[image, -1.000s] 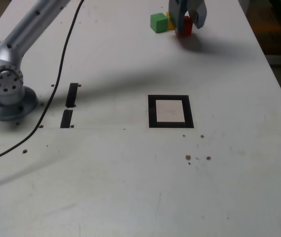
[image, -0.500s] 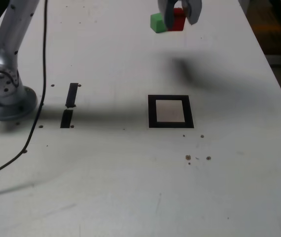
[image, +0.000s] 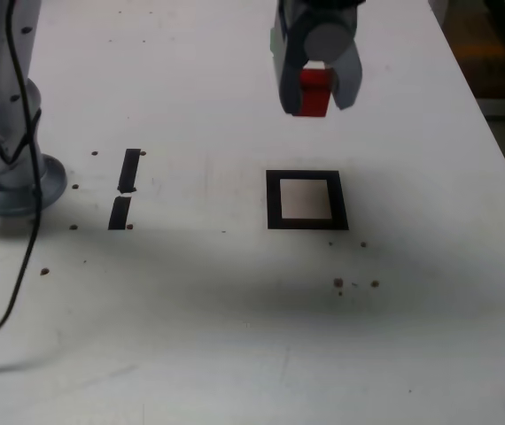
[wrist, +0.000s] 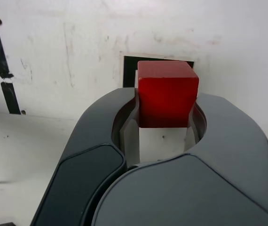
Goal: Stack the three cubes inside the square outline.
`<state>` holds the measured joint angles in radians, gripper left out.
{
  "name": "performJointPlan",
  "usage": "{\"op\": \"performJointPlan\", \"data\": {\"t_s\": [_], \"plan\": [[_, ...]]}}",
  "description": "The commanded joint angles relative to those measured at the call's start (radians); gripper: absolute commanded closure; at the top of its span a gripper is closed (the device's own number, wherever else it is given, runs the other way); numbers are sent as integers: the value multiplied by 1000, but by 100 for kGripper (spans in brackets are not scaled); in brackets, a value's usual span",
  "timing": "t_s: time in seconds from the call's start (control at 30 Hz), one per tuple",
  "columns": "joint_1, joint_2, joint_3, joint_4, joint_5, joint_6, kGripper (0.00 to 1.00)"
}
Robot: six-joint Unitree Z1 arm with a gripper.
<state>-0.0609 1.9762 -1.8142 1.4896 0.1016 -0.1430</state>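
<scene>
My gripper (image: 316,96) hangs above the table, shut on the red cube (image: 314,91), which shows between its two grey fingers. The square outline (image: 306,200) of black tape with a white centre lies on the table nearer the camera than the gripper, with nothing inside it. In the wrist view the red cube (wrist: 168,94) sits clamped in my gripper (wrist: 164,115), and a corner of the square outline (wrist: 128,70) peeks out just behind the cube. A sliver of the green cube shows at the gripper's left edge in the exterior view; the yellow cube is hidden in both views.
The arm's grey base (image: 4,173) stands at the exterior view's left with a black cable (image: 24,257) trailing from it. Two short black tape strips (image: 128,170) (image: 120,212) lie beside it. Small dark specks (image: 354,283) dot the table near the square. The table's edge (image: 501,150) runs along the right.
The gripper has lifted the red cube away from the green and yellow cubes at the back and carried it toward the square. The arm's upper part swung upright.
</scene>
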Motion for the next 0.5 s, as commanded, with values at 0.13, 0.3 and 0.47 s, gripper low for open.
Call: {"op": "performJointPlan", "data": {"t_s": [0.13,0.3,0.47], "plan": [[-66,0,68,-60,-7,-57,70],[-104,2,128,-101,-21,-94,70],[-118,6,196,-164,-33,-109,70]]}}
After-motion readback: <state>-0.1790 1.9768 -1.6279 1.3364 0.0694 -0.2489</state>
